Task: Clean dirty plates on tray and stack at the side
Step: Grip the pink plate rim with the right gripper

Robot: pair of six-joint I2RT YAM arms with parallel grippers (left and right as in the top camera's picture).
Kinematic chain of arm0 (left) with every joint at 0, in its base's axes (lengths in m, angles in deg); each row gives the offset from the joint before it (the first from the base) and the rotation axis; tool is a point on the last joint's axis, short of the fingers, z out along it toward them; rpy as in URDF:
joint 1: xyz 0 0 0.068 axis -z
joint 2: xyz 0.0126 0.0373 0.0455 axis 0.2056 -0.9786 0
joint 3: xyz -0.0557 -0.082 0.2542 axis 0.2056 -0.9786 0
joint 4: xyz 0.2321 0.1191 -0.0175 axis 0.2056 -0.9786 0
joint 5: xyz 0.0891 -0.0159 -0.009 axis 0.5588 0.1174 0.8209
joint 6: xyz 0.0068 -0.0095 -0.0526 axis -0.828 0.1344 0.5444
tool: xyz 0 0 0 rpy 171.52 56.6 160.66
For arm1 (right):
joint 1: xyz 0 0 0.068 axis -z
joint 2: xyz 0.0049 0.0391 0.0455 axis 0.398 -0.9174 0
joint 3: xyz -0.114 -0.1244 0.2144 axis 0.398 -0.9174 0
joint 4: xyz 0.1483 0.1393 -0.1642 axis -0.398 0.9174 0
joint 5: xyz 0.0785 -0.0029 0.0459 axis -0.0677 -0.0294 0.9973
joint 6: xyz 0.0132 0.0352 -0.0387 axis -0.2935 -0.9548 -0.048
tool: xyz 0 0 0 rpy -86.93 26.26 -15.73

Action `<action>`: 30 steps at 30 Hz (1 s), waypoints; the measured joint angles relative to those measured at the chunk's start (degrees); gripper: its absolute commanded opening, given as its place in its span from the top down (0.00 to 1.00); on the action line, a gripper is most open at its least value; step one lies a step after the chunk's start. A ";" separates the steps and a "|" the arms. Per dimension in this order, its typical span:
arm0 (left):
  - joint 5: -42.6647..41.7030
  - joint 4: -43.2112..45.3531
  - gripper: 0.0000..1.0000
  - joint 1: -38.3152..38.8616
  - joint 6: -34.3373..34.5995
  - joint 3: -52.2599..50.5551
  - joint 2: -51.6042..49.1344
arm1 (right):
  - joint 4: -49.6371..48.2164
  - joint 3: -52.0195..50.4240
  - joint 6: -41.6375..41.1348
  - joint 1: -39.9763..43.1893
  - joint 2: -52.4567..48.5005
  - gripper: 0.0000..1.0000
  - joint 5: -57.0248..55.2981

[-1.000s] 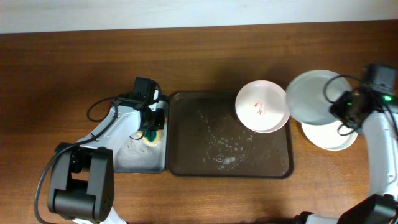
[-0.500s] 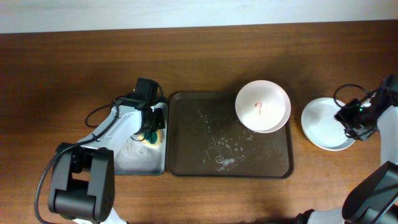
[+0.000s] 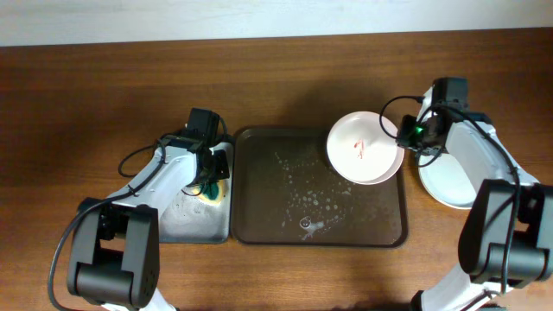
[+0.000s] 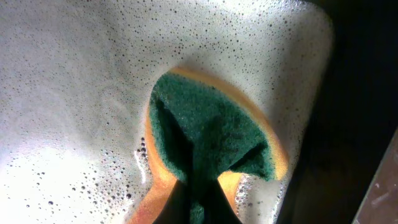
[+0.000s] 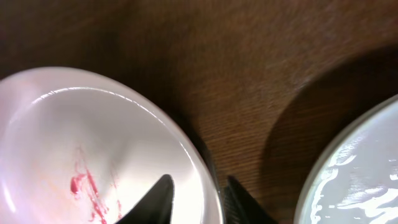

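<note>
A pinkish white plate [image 3: 361,149] with a red scribble sits on the right end of the dark brown tray [image 3: 294,194]. My right gripper [image 3: 408,136] is at its right rim. In the right wrist view the plate [image 5: 81,137] fills the left side, and the gripper [image 5: 199,188] is open with one finger inside the rim and one outside. Two pale plates [image 3: 449,183] are stacked on the table right of the tray and also show in the right wrist view [image 5: 360,174]. My left gripper [image 3: 210,169] is shut on a green and yellow sponge [image 4: 211,130].
A smaller grey tray [image 3: 186,216] covered in soap foam lies left of the brown tray, and the sponge rests in it. Foam and water drops speckle the brown tray's middle. Cables trail from both arms.
My right gripper has set the pale plate on the stack at the right, let go, and moved left to the pinkish plate's rim. The left arm has not moved.
</note>
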 measured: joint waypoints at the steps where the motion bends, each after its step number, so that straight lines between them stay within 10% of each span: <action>1: 0.00 0.00 1.00 0.00 0.00 0.00 0.00 | -0.02 0.00 0.04 -0.33 -0.63 0.73 0.00; 6: 0.00 0.00 1.00 0.00 0.00 0.00 0.00 | 0.15 0.00 0.55 -1.20 -3.41 0.96 -0.24; 15: 0.00 0.13 1.00 0.00 0.20 0.00 -0.04 | 18.49 0.66 0.44 -2.21 -3.61 0.96 8.66; 16: -0.02 0.17 1.00 0.00 0.22 0.00 -0.07 | 21.31 0.63 0.39 -3.93 -3.63 0.95 10.21; 18: 0.00 0.17 1.00 0.00 0.22 0.00 -0.07 | 23.50 0.63 0.39 -7.67 -3.63 0.62 11.67; 22: 0.00 0.17 1.00 0.00 0.22 0.00 -0.07 | 17.38 0.57 0.59 -13.16 -3.72 0.60 8.98; 30: 0.00 0.13 1.00 -0.11 0.39 0.00 0.28 | 11.26 0.42 0.37 -13.20 -3.82 0.89 4.46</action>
